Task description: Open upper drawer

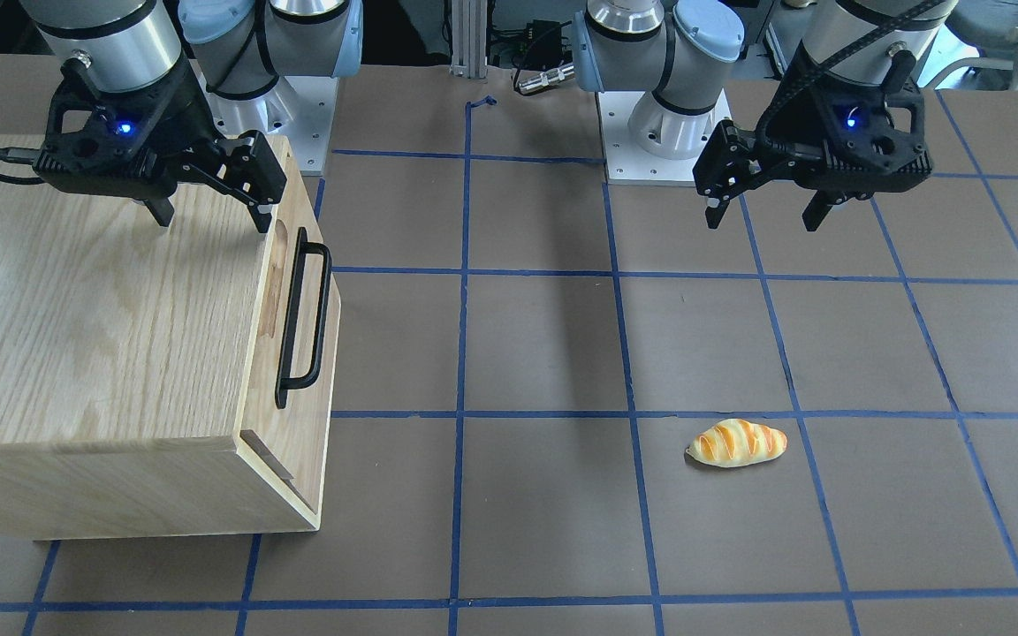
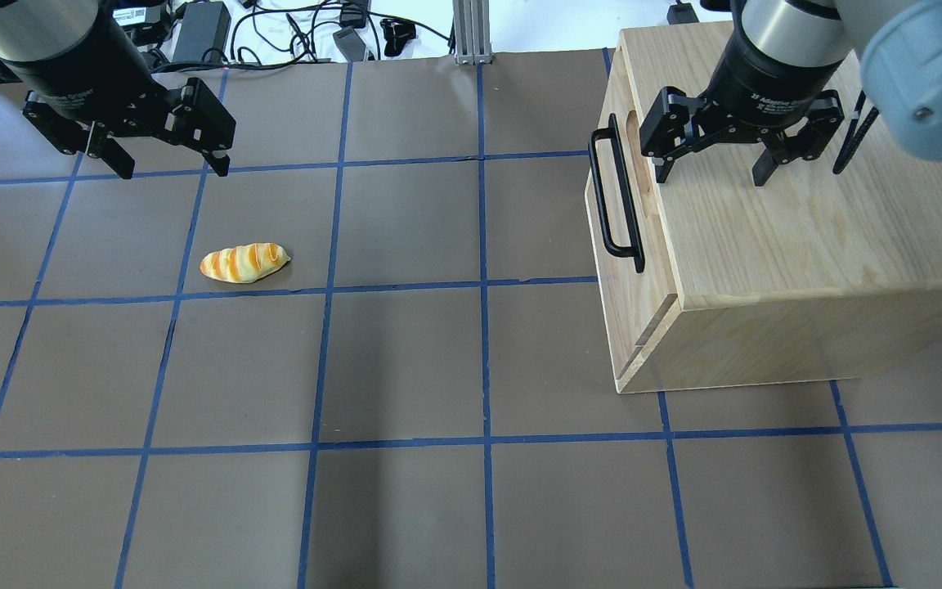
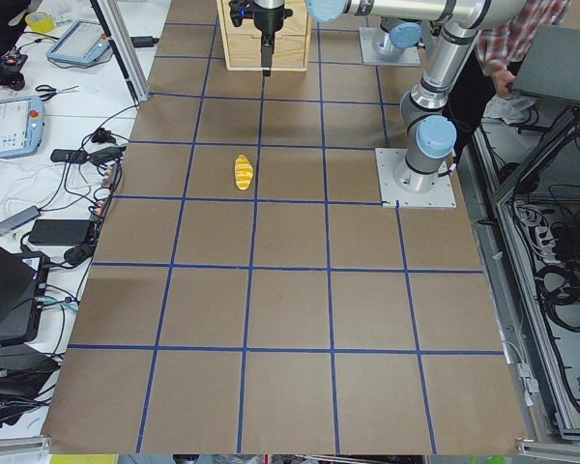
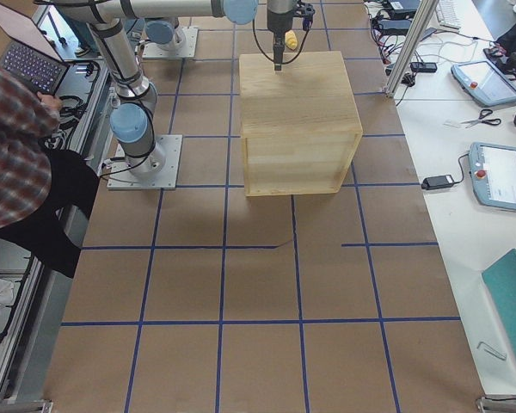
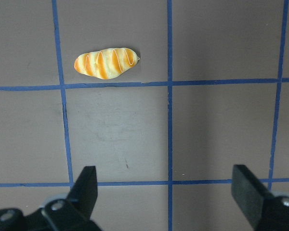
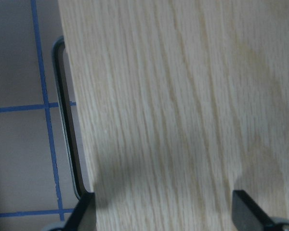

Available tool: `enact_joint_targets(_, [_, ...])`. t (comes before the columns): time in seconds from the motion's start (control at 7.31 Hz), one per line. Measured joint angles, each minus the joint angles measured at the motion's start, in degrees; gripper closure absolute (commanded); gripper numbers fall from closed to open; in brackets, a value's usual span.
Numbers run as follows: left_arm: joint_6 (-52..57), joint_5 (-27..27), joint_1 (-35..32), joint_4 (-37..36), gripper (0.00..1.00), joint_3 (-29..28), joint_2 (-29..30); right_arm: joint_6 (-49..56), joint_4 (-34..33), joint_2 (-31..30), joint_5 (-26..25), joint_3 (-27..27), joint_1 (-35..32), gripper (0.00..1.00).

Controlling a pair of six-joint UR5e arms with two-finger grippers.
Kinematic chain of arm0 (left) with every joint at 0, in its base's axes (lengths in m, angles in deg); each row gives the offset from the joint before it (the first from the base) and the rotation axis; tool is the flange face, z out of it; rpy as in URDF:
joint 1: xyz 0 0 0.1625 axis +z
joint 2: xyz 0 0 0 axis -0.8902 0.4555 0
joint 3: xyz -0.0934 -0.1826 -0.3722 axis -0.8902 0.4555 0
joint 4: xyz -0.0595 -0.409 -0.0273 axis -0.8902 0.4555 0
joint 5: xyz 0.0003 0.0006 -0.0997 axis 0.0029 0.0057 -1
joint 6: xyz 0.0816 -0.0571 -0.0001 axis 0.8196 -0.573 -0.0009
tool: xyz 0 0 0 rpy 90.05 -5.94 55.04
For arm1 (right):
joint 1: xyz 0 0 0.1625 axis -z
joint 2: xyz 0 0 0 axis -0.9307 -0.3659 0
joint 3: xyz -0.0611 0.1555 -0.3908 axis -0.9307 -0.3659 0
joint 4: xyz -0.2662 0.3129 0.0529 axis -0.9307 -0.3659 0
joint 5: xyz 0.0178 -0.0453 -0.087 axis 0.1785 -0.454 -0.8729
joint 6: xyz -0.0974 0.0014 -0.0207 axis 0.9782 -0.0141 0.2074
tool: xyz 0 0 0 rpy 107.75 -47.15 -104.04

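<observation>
- The upper drawer (image 1: pixel 266 389) sits shut, its front flush with the cabinet (image 1: pixel 76 309) on the robot's right side of the table
- The right gripper (image 1: pixel 211 221) hangs above the cabinet top near its front edge, jaws spread wide, empty, clear of the handle (image 1: pixel 301 318)
- The left gripper (image 1: pixel 763 223), also wide and empty, hangs well apart
- By my judgement nothing is done yet: reach, grasp and pull all remain
</observation>
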State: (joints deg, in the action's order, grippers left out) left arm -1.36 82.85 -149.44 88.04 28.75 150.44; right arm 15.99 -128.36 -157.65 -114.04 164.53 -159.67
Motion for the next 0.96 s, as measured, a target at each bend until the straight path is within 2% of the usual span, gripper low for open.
enact_joint_targets(0.96, [0.38, -0.13, 0.74, -1.00, 0.00, 0.03, 0.64, 0.00, 0.07, 0.00, -0.02, 0.00, 0.01, 0.00])
